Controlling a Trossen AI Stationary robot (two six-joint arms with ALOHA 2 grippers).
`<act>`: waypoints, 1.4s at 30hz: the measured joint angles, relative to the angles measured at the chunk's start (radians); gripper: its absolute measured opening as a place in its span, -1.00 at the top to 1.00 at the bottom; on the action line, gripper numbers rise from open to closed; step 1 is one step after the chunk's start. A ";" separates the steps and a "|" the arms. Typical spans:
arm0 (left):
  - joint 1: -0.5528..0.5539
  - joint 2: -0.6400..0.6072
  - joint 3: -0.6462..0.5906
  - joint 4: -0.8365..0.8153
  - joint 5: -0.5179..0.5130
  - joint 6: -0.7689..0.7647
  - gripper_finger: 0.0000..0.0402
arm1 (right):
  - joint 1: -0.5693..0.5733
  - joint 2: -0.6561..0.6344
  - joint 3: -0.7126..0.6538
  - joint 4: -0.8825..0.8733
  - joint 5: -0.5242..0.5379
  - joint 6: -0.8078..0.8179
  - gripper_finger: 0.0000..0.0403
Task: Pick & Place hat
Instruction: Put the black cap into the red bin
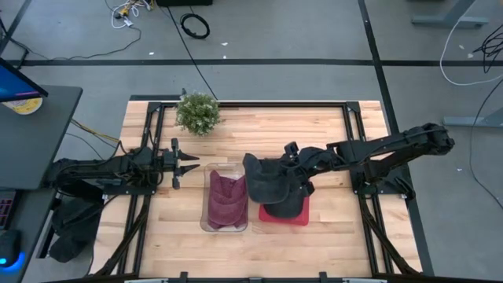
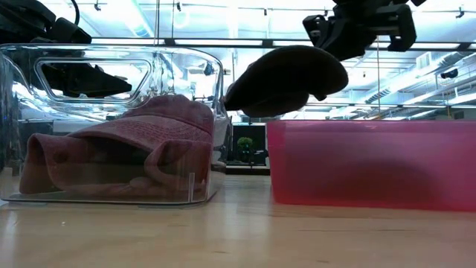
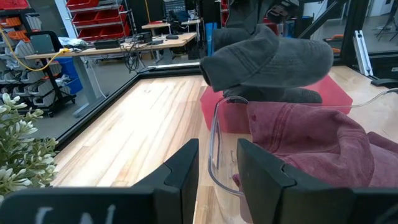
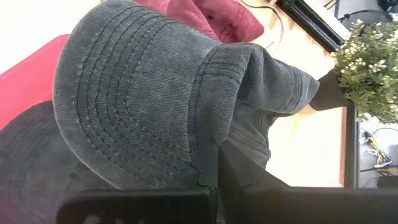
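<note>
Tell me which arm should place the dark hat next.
Right. The right gripper already holds the dark grey hat in the air, over the red bin. The left gripper waits open beside the clear bin, holding nothing.

My dark right arm stretched across from its side, wrist bent down, its black two-finger gripper [image 1: 292,167] clamped shut and raised, my dark left arm raised, its black gripper [image 1: 187,164] fingers slightly parted, waiting
</note>
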 joint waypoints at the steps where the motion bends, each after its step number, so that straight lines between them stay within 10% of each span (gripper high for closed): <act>1: 0.000 0.000 0.000 0.000 0.000 0.000 0.43 | 0.004 0.000 0.000 -0.002 0.000 0.003 1.00; 42: 0.000 0.000 0.000 0.000 0.000 0.000 0.43 | 0.253 -0.259 -0.198 -0.056 0.221 0.166 1.00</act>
